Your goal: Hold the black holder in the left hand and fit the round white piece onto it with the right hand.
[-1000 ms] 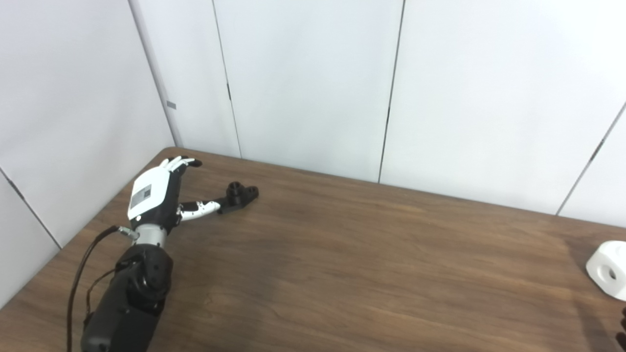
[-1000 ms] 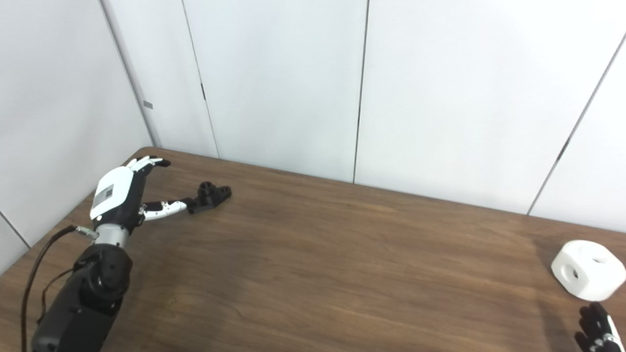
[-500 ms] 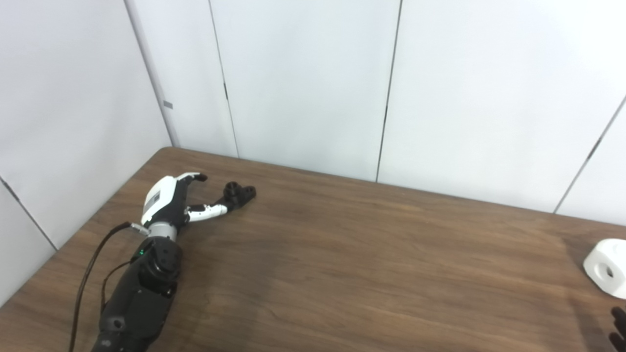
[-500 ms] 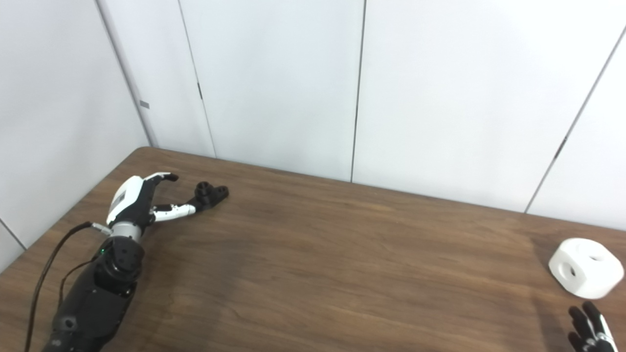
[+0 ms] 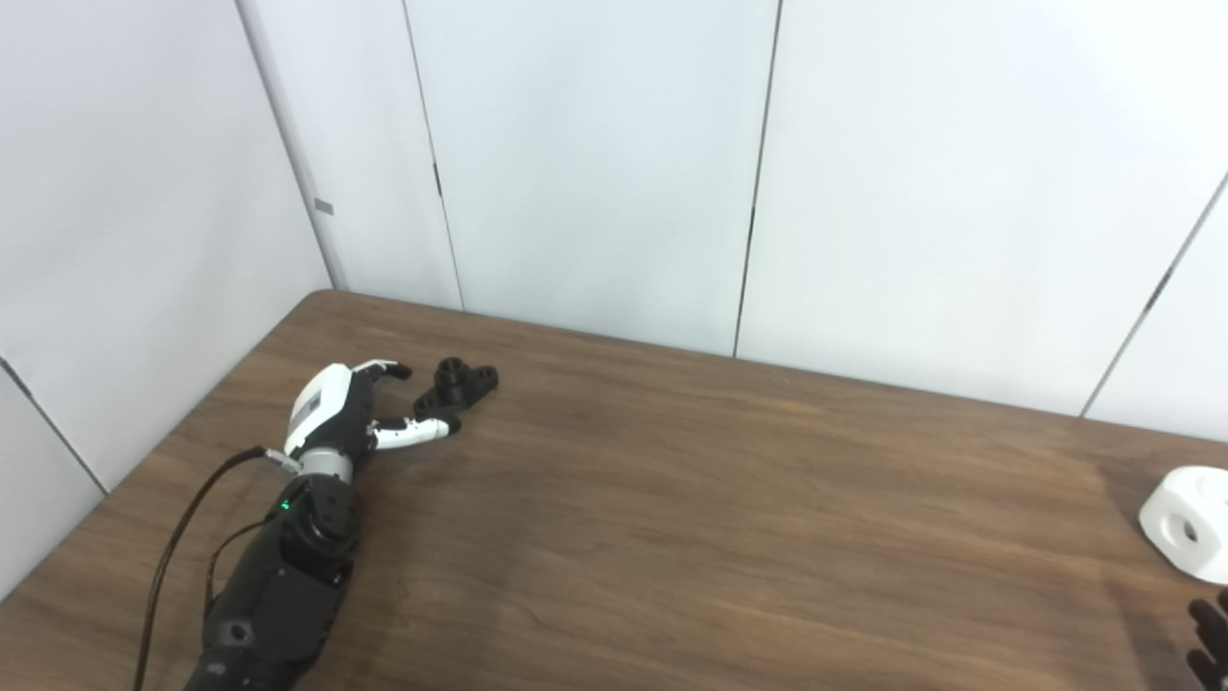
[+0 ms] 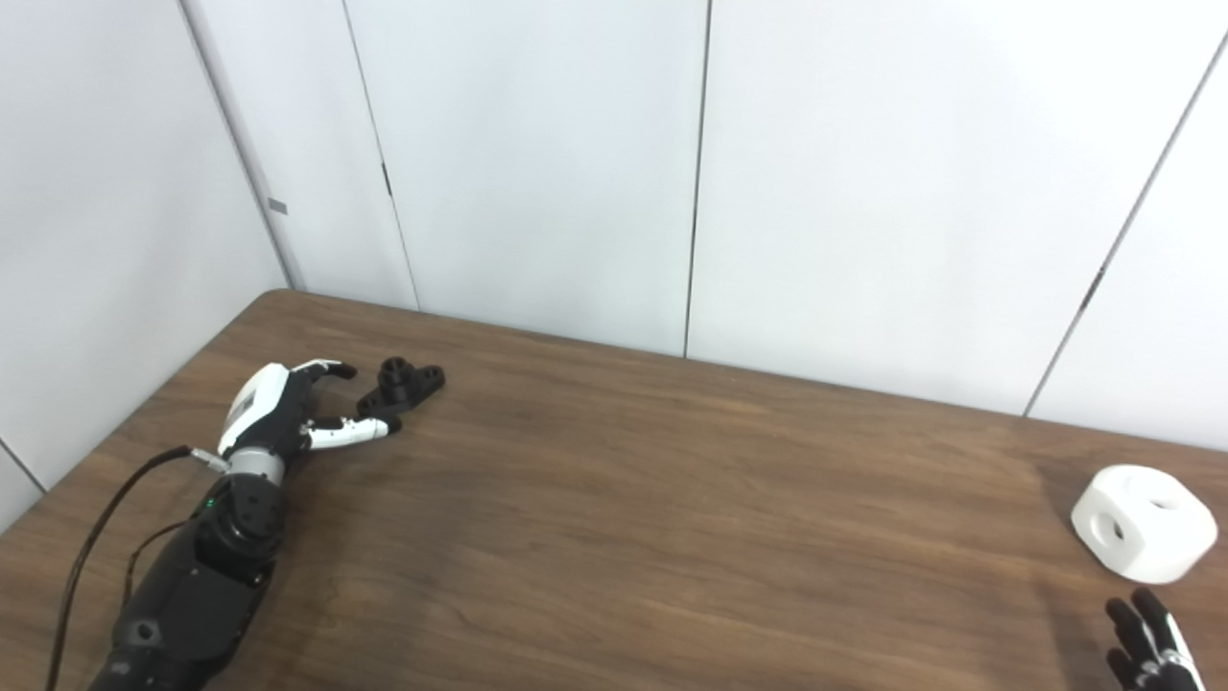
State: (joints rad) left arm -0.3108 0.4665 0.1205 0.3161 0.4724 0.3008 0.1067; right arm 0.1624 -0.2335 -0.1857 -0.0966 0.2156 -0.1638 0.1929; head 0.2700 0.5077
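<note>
Black holder [image 5: 458,381] lies flat on the wooden table [image 5: 691,518] near the far left corner, not yet lifted. Left hand [image 5: 347,413] is low on the table just beside it, fingers spread and curled over nothing, thumb stretched toward the holder's near end; whether the thumb tip touches it is too small to tell. That posture looks like a reach set up so fingers and thumb can close on the part from either side. Round white piece [image 6: 1145,523], with holes in its faces, sits well apart at the table's right edge. Right hand [image 6: 1151,655] shows only dark fingertips at the lower right, just short of that piece, splayed and empty, seemingly waiting to pick it up.
</note>
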